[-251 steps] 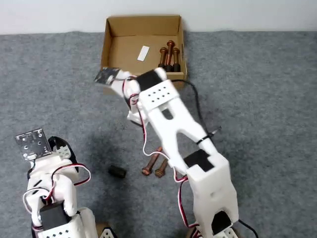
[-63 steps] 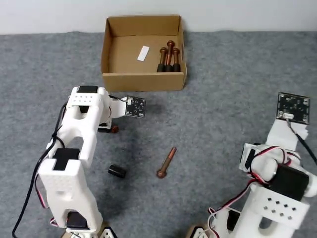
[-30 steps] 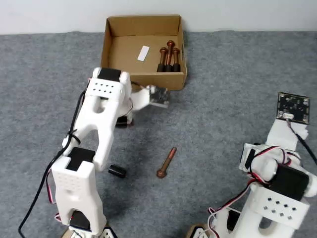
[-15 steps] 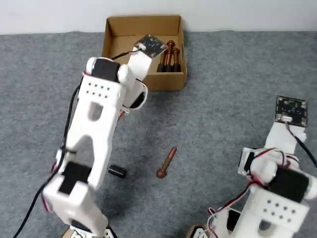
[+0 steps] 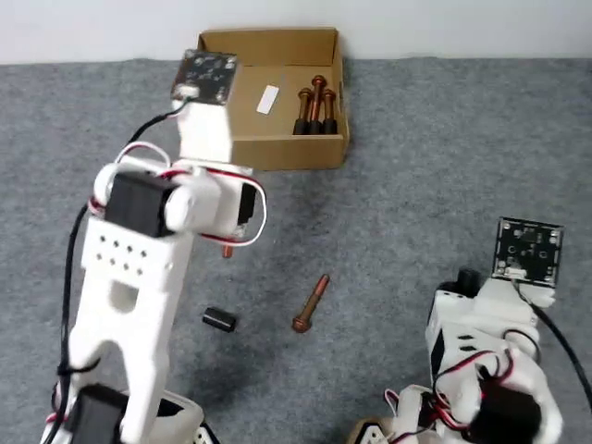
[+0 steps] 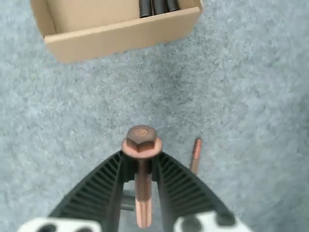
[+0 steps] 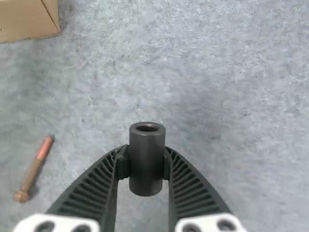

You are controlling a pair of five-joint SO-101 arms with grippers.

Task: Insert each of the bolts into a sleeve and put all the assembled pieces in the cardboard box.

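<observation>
**A:** What is the left claw (image 6: 141,155) doing?
**B:** It is pinching a copper bolt (image 6: 141,180) just under the hex head. The shank runs back toward the wrist, above the grey carpet (image 6: 251,96) in front of the cardboard box (image 5: 268,150).
**A:** And the right claw (image 7: 146,150)?
**B:** It is clamped on a black sleeve (image 7: 146,160) with the open end facing outward, well apart from the box.
**A:** Is anything loose?
**B:** A second bolt (image 5: 311,303) lies on the carpet between the arms, with another sleeve (image 5: 219,320) near it. Three finished pieces (image 5: 315,106) lie inside the box, against one side wall.
</observation>
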